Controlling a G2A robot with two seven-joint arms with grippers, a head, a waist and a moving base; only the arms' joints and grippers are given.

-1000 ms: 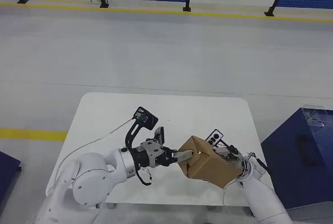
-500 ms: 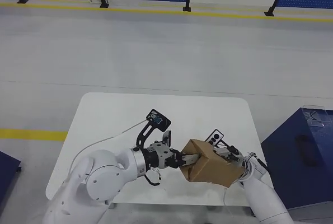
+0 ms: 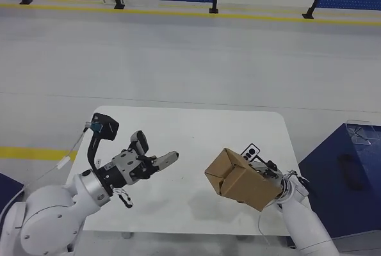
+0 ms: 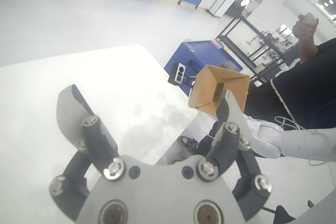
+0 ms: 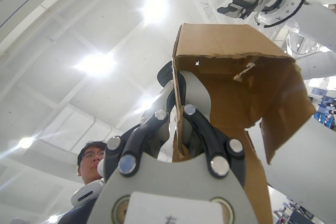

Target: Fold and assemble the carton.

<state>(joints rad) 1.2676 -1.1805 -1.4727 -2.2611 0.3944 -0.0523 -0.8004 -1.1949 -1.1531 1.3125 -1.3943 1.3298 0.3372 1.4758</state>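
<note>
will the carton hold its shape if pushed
Probably light: the right gripper holds the carton up by one thin wall. Likely to flex or buckle, since its end is open and the edge looks torn. It may pivot in that single pinch.

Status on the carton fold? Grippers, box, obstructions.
Left gripper open, apart from carton. Right gripper shut on carton wall, carton held above table, open end toward left gripper. Nothing between them.

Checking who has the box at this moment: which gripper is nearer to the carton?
Right. The right gripper is shut on a wall of the carton, in contact with it. The left gripper is open over the table, well apart from the carton.
</note>
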